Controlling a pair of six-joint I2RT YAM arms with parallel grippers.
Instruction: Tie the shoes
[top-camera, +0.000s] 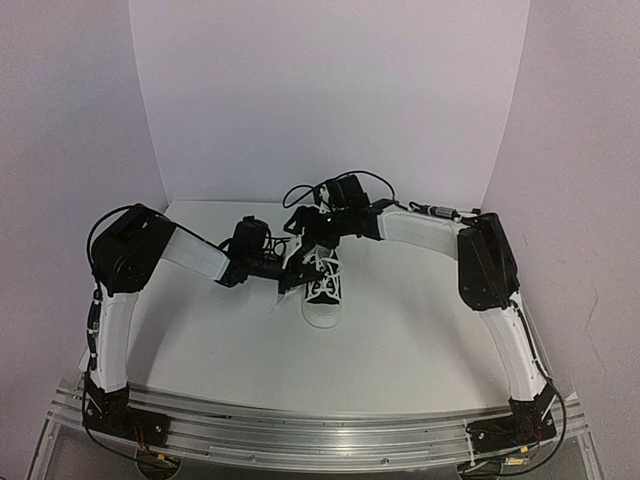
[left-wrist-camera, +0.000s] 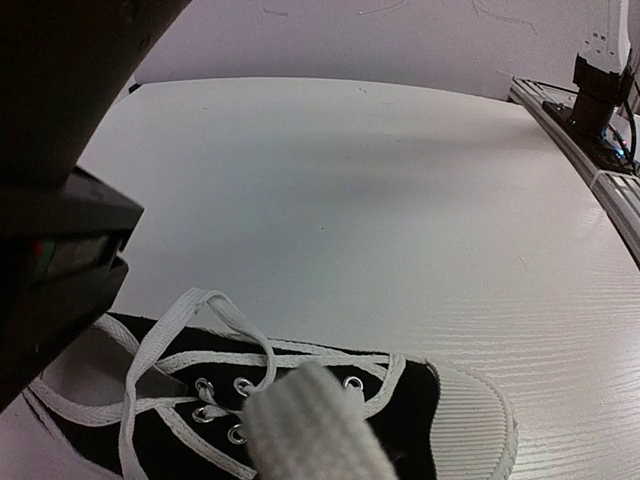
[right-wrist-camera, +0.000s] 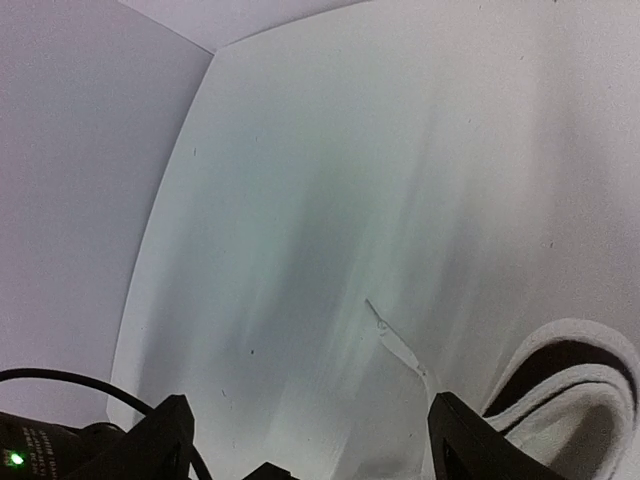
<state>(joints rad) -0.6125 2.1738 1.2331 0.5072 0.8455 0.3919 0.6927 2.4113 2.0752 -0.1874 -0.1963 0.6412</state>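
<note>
Shoe: small black canvas sneaker with white rubber toe cap (top-camera: 323, 295), mid-surface (top-camera: 420, 340), toe near | my left claw (top-camera: 287, 270) clenched over its laced top; my right claw (right-wrist-camera: 310, 410) released, empty | handling: light shoe, limp white laces (left-wrist-camera: 175, 330); I'd pinch near lace ends.

White table (top-camera: 400, 350); plain pale lilac walls (top-camera: 330, 90) enclose it.

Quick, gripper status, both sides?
Left gripper: shut; a white lace runs up toward it, but the pinch itself is hidden.
Right gripper: open, nothing between its fingers.
</note>
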